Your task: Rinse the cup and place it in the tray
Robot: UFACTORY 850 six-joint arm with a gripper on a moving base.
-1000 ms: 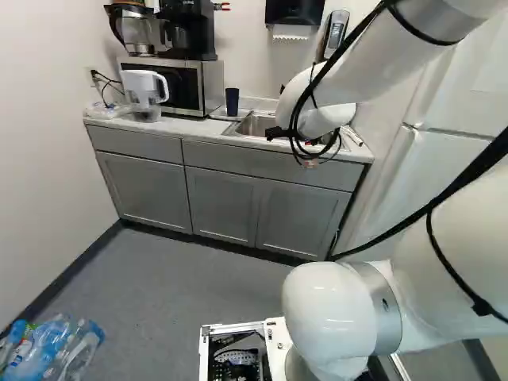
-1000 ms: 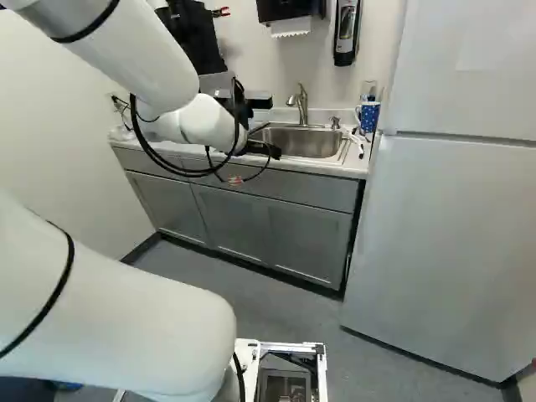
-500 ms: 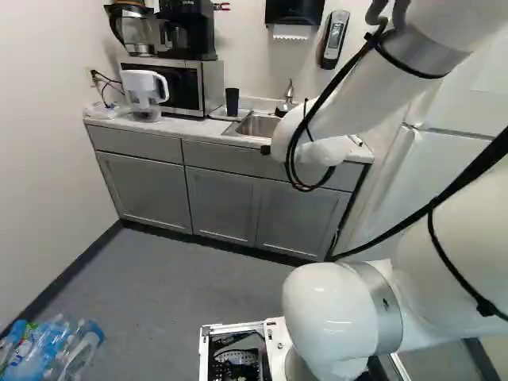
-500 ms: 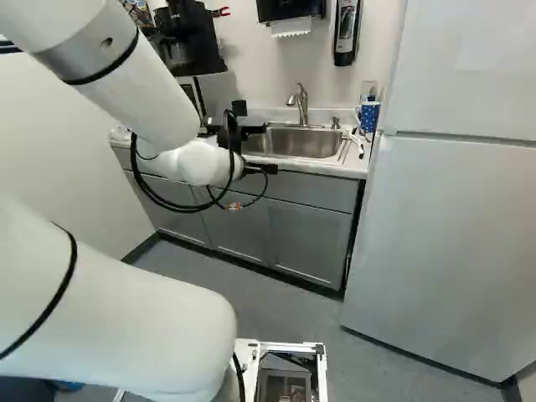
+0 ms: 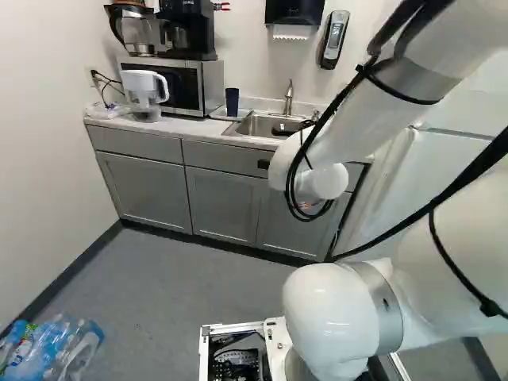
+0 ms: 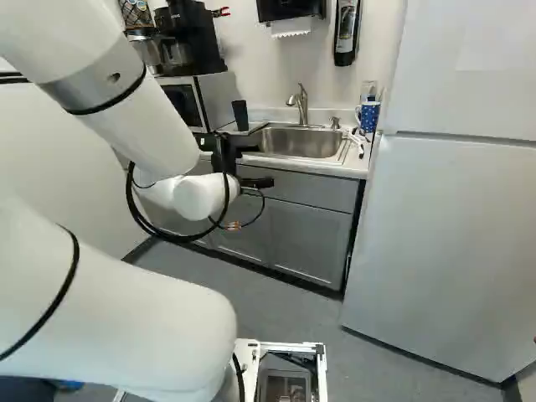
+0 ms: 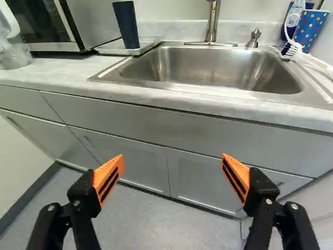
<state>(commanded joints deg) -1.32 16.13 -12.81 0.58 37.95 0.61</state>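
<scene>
Tall dark-blue tapered cup [image 7: 126,25] is on flat pale-grey tray [image 7: 112,51], beside rectangular steel sink [image 7: 223,69]. Black two-finger gripper [image 7: 172,176] w/ orange pads: spread wide, nothing btwn. Placing looks done; rinse prob. done too, can't confirm. Left: retreat, if anything.

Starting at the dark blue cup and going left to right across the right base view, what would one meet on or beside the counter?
Dark blue cup, silver metal faucet, small silver pump, blue dotted cup, large white refrigerator.
</scene>
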